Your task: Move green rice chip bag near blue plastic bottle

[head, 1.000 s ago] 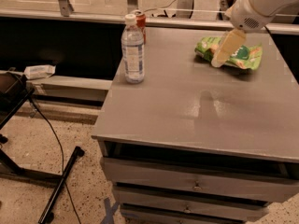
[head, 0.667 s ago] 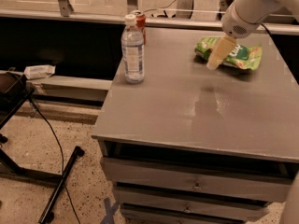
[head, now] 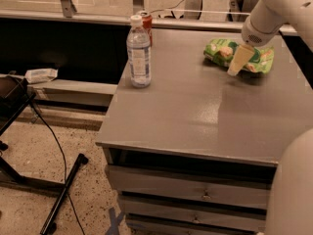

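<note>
The gripper (head: pixel 234 66) is held low over the green rice chip bag (head: pixel 221 50); its grip cannot be told. The blue plastic bottle (head: pixel 139 53) is seen well to its left.

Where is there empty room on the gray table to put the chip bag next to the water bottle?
The gray table is bare between the blue plastic bottle and the green rice chip bag, and all along the front edge. Crowded at the back: red can behind the bottle, pincer at the bag.
</note>
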Robot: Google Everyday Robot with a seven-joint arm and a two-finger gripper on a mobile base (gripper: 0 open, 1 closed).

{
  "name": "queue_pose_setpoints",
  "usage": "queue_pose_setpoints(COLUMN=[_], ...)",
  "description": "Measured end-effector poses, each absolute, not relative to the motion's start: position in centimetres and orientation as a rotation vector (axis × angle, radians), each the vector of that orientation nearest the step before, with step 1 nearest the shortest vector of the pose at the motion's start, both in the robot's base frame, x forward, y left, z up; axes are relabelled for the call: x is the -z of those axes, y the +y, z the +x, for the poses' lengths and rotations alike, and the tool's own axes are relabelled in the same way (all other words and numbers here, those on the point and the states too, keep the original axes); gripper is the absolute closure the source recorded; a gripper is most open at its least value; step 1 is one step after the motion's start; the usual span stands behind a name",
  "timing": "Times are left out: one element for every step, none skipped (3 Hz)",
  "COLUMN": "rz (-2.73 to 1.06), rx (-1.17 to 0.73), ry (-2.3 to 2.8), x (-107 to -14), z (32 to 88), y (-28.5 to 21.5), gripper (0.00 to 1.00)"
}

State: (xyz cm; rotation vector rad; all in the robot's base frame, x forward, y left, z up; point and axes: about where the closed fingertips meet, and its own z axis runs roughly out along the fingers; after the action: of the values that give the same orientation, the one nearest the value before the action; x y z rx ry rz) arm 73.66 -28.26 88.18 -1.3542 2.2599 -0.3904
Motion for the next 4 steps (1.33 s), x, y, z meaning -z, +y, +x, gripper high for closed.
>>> queue_pose_setpoints(rz=[-1.325, -1.360, -1.401, -1.418], rx=[0.413, 0.399, 0.353, 0.337], ry=[2.293, 2.293, 2.240, 2.213], x=[-87.1, -85.6, -86.1, -86.6], z=[74.5, 75.2, 75.2, 75.0], y=[-29.5, -29.2, -28.2, -27.7], gripper=[0.23, 0.54, 0.85, 1.00])
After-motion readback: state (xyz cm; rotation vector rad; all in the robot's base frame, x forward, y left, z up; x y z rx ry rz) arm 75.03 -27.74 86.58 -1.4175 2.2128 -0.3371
